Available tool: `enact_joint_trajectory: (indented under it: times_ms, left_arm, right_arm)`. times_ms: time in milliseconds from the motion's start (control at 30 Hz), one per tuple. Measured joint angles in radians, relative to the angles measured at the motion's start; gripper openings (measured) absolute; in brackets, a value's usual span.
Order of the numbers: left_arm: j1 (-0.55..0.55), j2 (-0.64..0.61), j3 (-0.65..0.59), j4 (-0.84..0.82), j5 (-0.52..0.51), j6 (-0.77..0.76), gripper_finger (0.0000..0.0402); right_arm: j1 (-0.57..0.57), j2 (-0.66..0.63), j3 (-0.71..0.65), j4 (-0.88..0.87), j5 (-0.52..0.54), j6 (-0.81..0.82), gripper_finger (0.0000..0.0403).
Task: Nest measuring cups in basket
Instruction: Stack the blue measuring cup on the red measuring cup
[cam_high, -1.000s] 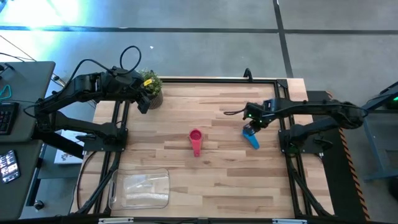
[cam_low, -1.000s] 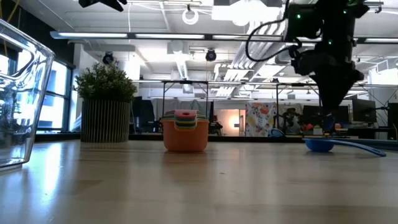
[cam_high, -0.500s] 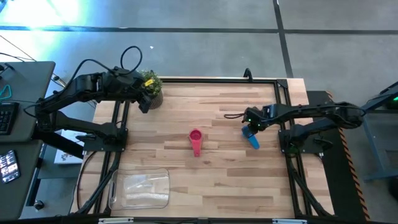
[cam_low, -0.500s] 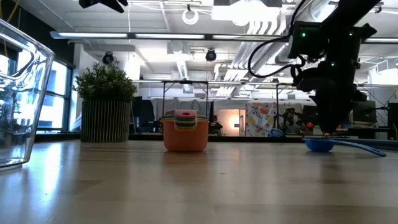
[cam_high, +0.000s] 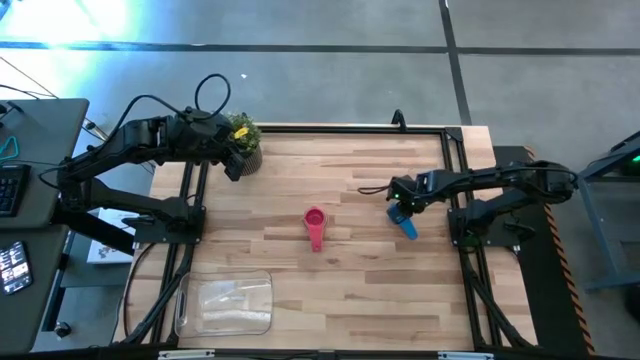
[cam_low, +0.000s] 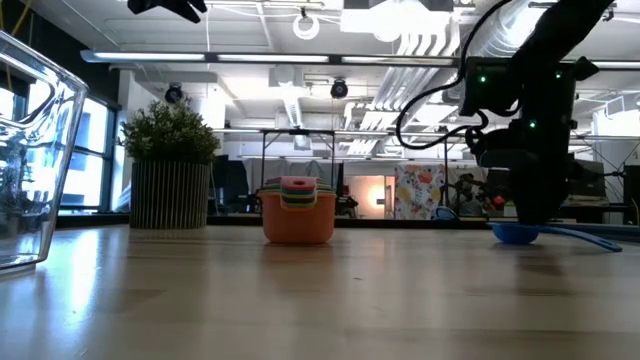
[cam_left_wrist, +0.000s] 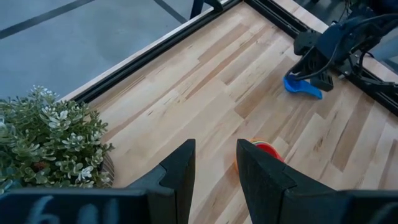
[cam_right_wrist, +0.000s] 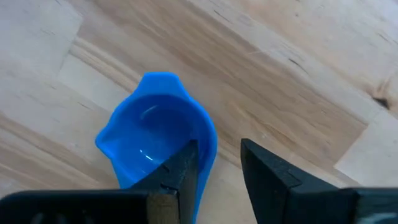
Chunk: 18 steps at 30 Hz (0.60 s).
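**Right gripper down on the blue cup**

Your right gripper (cam_right_wrist: 214, 165) sits low at the wooden table's (cam_high: 350, 290) three o'clock, fingers spread astride the dark blue plastic measuring cup's (cam_right_wrist: 155, 134) rim. The nested stack of coloured cups (cam_high: 315, 220) stands at centre with bare wood around it. The clear plastic basket (cam_high: 225, 303) lies at seven o'clock. Your left gripper (cam_left_wrist: 214, 165), at eleven o'clock, is slightly open and empty beside the potted plant (cam_high: 243, 142). Most stack colours are hidden.

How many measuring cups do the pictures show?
At least 2 groups: the blue plastic measuring cup lies at the right claw; a nested stack in the orange plastic cup stands mid-table. Its inner cups are partly hidden, so their number is uncertain.
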Motion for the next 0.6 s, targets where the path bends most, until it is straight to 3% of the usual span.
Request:
enact_joint_trajectory:
  times_ms: [233, 600]
  left_arm:
    - [0.0, 0.0, 0.0, -0.001, 0.0, 0.0, 0.0106]
    - [0.0, 0.0, 0.0, -0.001, 0.0, 0.001, 0.0106]
  right_arm:
    - [0.0, 0.003, 0.0, 0.049, -0.017, 0.03, 0.0013]
    - [0.025, -0.001, 0.001, 0.099, -0.069, 0.177, 0.0003]
